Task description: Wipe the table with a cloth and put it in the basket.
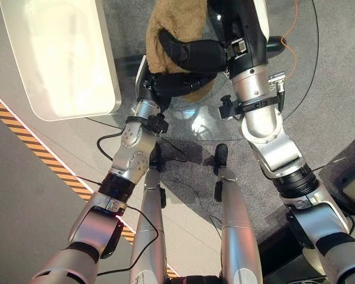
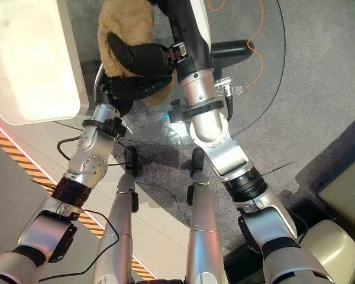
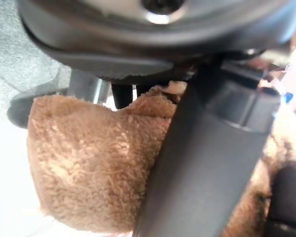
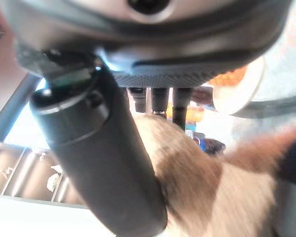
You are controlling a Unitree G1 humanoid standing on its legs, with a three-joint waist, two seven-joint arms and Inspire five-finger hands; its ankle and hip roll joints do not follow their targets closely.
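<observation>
Cloth: tan fleece cloth [image 1: 174,23] held up in both hands above the glass table [image 1: 296,89], near its left edge.
Right hand: right hand [image 1: 192,53] lies across the cloth, fingers curled into it.
Left hand: left hand [image 1: 165,86] at the cloth's near edge, fingers closed on it.
Basket: white basket [image 1: 59,59] just beside the table's left edge, without the cloth.
Progress: probably gathering; binning remains.

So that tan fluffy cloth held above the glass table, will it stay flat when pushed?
Probably not: the cloth looks soft and already bunched in the right hand and left hand, so it likely folds. On the smooth glass table it may slide easily.

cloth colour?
Tan, fluffy cloth; the left wrist view shows it best.
</observation>
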